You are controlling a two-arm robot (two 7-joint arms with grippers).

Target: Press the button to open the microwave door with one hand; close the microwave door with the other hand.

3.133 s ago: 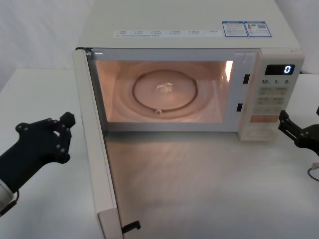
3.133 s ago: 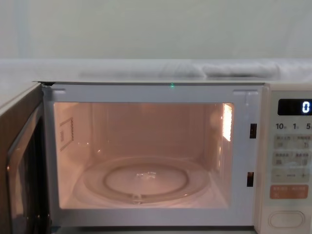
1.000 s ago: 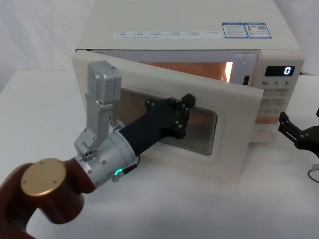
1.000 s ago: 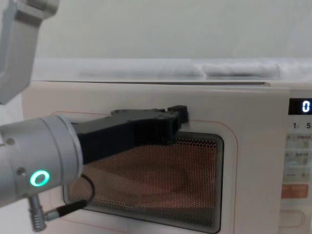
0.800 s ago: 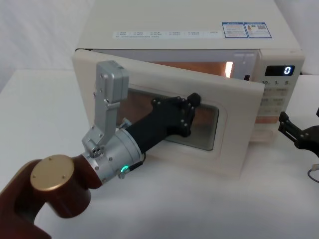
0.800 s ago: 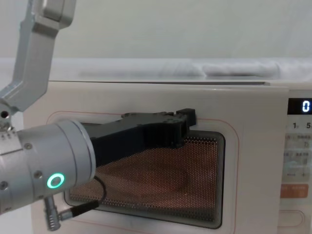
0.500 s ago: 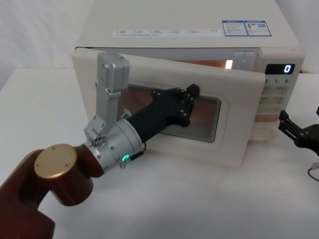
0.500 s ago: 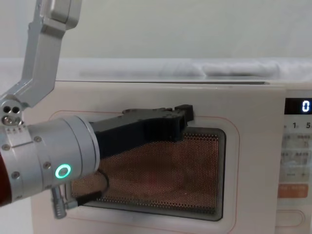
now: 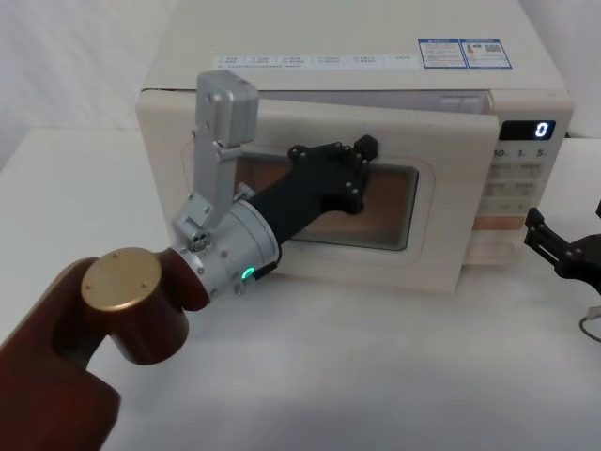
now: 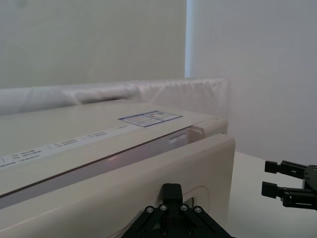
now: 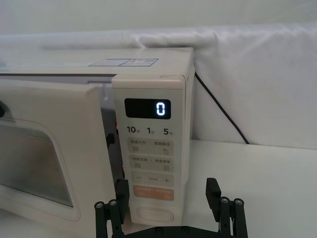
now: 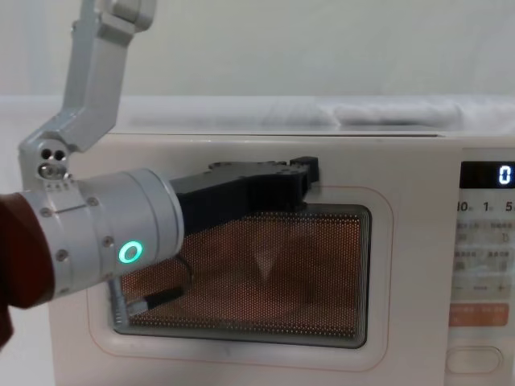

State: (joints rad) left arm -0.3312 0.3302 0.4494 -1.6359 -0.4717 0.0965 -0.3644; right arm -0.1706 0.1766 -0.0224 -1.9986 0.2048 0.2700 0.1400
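The cream microwave door (image 9: 434,246) stands almost shut, with a thin gap still showing along its latch side (image 11: 110,134). My left gripper (image 9: 362,152) is shut and presses its tip against the door just above the dark window (image 12: 257,281); the same tip shows in the left wrist view (image 10: 172,189). In the right wrist view, the wide cream button (image 11: 154,213) sits at the bottom of the control panel, below the orange key. My right gripper (image 9: 532,231) hovers open to the right of the panel, level with the button and not touching it.
The microwave (image 9: 357,38) stands on a white table (image 9: 376,376) with a white backdrop behind. A black cable (image 11: 218,111) runs down behind its right side. My left arm's silver wrist (image 12: 105,233) crosses in front of the door's left half.
The door has swung from wide open to nearly shut, pushed by my left gripper, which moved forward and right with it. The right gripper has stayed in place.
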